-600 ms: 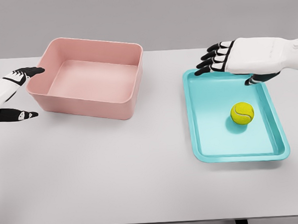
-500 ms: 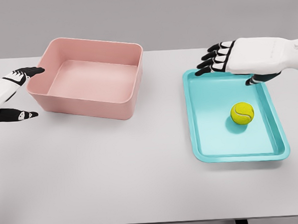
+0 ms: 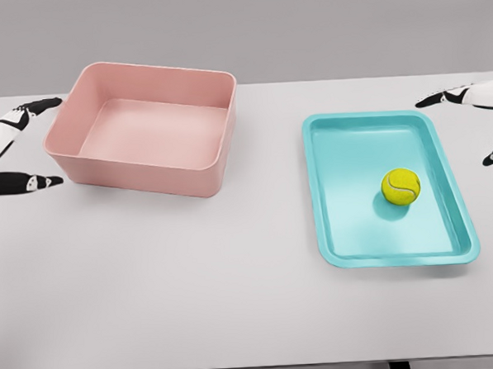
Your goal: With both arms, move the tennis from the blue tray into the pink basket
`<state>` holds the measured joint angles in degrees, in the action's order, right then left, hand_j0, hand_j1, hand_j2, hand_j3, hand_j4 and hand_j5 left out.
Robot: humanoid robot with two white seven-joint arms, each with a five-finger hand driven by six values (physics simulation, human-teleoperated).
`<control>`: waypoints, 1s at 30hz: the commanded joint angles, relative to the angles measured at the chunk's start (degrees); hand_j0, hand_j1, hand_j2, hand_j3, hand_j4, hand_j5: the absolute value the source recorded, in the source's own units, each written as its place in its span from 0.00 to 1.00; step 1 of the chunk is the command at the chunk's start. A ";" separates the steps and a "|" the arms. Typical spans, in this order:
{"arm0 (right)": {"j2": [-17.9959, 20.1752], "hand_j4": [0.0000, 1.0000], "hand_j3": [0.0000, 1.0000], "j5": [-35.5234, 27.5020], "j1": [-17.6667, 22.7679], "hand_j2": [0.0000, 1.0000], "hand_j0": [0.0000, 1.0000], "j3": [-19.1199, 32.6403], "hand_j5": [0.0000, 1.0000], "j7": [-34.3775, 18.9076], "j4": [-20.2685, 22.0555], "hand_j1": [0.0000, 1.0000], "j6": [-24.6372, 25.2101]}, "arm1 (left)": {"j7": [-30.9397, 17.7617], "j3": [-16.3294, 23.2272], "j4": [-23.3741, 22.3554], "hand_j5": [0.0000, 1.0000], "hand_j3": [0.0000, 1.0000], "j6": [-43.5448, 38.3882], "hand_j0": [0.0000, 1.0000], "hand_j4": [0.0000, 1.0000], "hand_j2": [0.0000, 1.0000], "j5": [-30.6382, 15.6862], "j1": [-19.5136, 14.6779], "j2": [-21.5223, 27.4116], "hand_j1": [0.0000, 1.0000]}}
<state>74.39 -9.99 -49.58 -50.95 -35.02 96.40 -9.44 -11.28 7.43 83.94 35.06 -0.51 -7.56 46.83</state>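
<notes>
Inside blue tray (image 3: 340, 229), tennis ball (image 3: 400, 185), well apart from right robot hand (image 3: 478, 110)

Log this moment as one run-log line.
tennis ball: in blue tray | pink basket: empty | left hand: open | right hand: open

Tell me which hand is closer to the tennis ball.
Right. The right hand hovers beside the blue tray's far right corner, well apart from the tennis ball; the left hand sits left of the pink basket.
</notes>
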 commanded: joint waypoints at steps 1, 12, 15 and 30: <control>0.23 1.00 1.00 1.20 0.01 1.00 1.00 -3.19 1.00 0.02 0.28 1.00 -0.32 | 0.03 1.97 0.78 1.00 1.00 -0.06 1.00 1.00 1.00 -9.77 0.35 2.73 1.00; -7.41 1.00 1.00 5.68 0.01 1.00 1.00 -7.15 1.00 0.02 -3.32 1.00 0.56 | 0.12 20.52 5.09 1.00 1.00 -0.06 1.00 1.00 1.00 -36.41 5.45 16.45 1.00; -8.55 1.00 1.00 6.12 0.01 1.00 1.00 -8.12 1.00 0.02 -4.02 1.00 0.56 | 0.12 24.04 3.16 1.00 1.00 -0.06 1.00 1.00 1.00 -37.20 5.54 16.45 1.00; -12.60 1.00 1.00 8.50 -0.26 1.00 1.00 -10.23 1.00 0.02 -8.77 1.00 0.30 | 0.03 23.86 -0.18 1.00 1.00 -0.06 1.00 1.00 1.00 -36.14 8.62 18.29 1.00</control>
<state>62.27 -1.42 -49.92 -61.21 -35.01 87.78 -9.22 -11.22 31.33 83.80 35.04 -36.41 1.05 65.15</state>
